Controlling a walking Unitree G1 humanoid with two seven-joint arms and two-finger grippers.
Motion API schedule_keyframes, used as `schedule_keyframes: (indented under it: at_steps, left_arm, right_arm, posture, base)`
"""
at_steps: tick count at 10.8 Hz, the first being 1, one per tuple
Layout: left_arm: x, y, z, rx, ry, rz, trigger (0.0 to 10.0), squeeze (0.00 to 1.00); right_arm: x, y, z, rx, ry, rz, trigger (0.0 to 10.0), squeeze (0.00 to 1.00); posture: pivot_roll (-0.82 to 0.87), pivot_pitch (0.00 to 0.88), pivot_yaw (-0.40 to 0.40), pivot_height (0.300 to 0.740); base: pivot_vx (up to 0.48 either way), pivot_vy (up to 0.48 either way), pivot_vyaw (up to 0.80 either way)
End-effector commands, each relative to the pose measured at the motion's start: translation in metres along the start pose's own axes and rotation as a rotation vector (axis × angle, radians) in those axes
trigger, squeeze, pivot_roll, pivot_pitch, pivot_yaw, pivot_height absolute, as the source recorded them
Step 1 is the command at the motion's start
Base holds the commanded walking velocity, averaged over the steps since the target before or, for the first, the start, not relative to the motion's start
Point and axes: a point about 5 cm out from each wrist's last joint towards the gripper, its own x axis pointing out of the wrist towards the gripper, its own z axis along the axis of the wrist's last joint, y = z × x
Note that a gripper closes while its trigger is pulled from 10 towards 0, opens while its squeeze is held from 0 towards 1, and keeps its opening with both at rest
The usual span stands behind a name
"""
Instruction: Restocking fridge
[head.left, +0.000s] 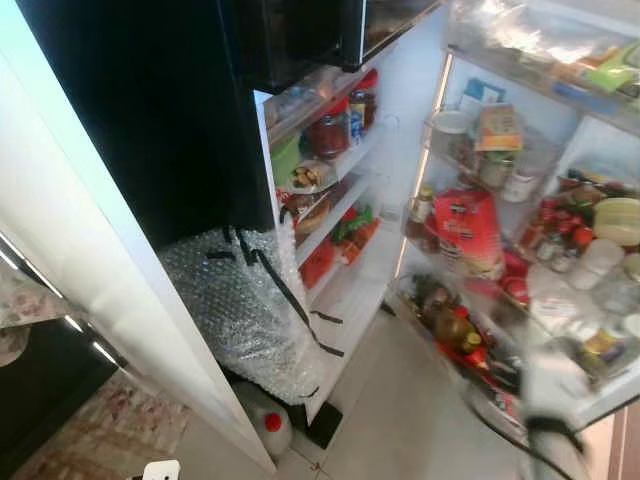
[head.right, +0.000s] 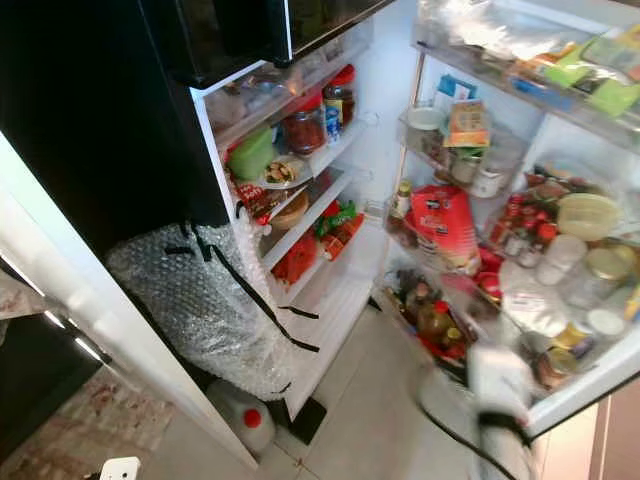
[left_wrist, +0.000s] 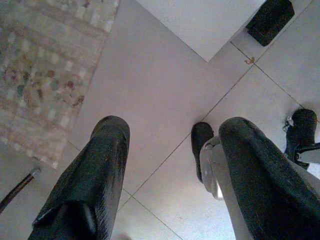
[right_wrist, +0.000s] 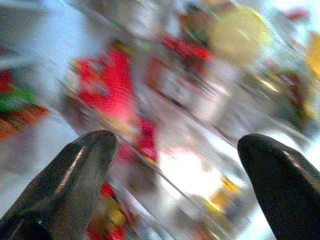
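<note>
The fridge stands open before me, its shelves (head.left: 335, 165) packed with jars, plates and red packets. The open door's racks (head.right: 470, 250) on the right hold a red bag (head.right: 445, 222), bottles, jars and tubs. My right arm (head.right: 495, 400) rises blurred at the lower right, below the door racks. In the right wrist view my right gripper (right_wrist: 175, 175) is open, nothing between its fingers (right_wrist: 80, 170), facing the blurred red bag (right_wrist: 107, 87) and jars. My left gripper (left_wrist: 172, 170) hangs open over the tiled floor (left_wrist: 160, 90), holding nothing.
A wad of bubble wrap (head.left: 240, 310) with black straps covers the lower part of the fridge's outer left side. A white jug with a red cap (head.left: 268, 425) stands on the floor below it. A white door panel (head.left: 110, 260) runs along the left. A patterned rug (left_wrist: 45, 65) lies on the floor.
</note>
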Motion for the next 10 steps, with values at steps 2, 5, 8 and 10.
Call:
schedule_keyframes:
  at_steps: [2, 5, 8, 10]
  left_arm:
    - [-0.001, 0.002, -0.006, 0.007, 0.031, 0.000, 10.0, 0.00]
    - [-0.001, 0.002, -0.007, 0.002, 0.033, 0.000, 10.0, 0.00]
    - [-0.001, 0.000, -0.007, 0.001, 0.036, 0.001, 10.0, 0.00]
    - [0.000, -0.008, -0.004, -0.001, 0.028, -0.010, 10.0, 0.00]
  right_arm:
    - [-0.007, -0.032, -0.010, -0.003, 0.088, -0.225, 10.0, 0.00]
    - [-0.006, -0.072, -0.010, -0.022, 0.148, -0.494, 10.0, 0.00]
    - [0.006, -0.074, 0.001, -0.023, 0.121, -0.511, 10.0, 0.00]
    - [0.008, -0.071, 0.001, -0.025, 0.137, -0.509, 10.0, 0.00]
  posture:
    - [-0.21, 0.000, 0.088, 0.740]
    - [-0.21, 0.000, 0.086, 0.740]
    - [-0.21, 0.000, 0.085, 0.740]
    - [-0.20, 0.000, 0.082, 0.740]
  base:
    - [0.000, 0.000, 0.00]
    - [0.000, 0.000, 0.00]
    - [0.000, 0.000, 0.00]
    - [0.000, 0.000, 0.00]
